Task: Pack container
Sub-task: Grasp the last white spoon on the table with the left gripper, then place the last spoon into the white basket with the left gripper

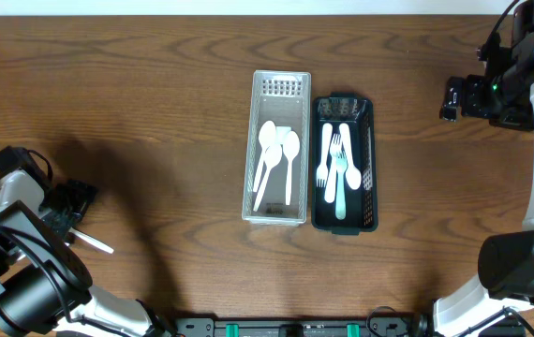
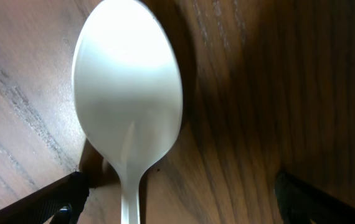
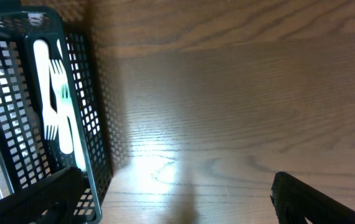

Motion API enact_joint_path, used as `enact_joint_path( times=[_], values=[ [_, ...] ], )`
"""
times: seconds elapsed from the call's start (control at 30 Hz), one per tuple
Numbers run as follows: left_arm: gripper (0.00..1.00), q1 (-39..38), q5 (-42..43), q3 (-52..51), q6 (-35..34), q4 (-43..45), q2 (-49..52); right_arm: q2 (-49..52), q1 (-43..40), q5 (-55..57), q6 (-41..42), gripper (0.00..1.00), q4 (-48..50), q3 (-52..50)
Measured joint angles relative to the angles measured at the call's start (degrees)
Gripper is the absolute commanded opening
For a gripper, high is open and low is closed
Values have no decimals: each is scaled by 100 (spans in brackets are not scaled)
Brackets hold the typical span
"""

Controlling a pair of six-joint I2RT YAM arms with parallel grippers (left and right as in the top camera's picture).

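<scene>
The left pincer (image 2: pixel 180 196) hung low at the bench's (image 1: pixel 155 112) left side, jaws apart astride a loose white spoon (image 2: pixel 127 99), probably to carry it to the clear tray (image 1: pixel 281 86) of spoons, while the right pincer (image 3: pixel 177 199), likewise apart and empty, hovered beside the black basket (image 1: pixel 368 168) of forks.

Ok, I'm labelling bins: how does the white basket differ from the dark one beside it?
The white basket holds spoons; the dark basket holds forks. The white basket sits slightly farther from the robot than the dark basket. Both are long, narrow and stand side by side.
</scene>
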Motion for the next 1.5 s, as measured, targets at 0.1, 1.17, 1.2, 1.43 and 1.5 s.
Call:
enact_joint_path(
  times=[0.1,1.17,1.2,1.43,1.5],
  values=[
    [76,4,42,-17,-11,42,-7,0,0,0,0,99,2,0],
    [6,-1432,17,197,385,-876,-761,0,0,0,0,99,20,0],
    [6,-1707,22,328,452,-955,-964,0,0,0,0,99,20,0],
    [6,-4214,31,1808,1082,-1576,-2052,0,0,0,0,99,61,0],
    [6,-4865,33,2153,1266,-1639,-2094,0,0,0,0,99,70,0]
  ],
)
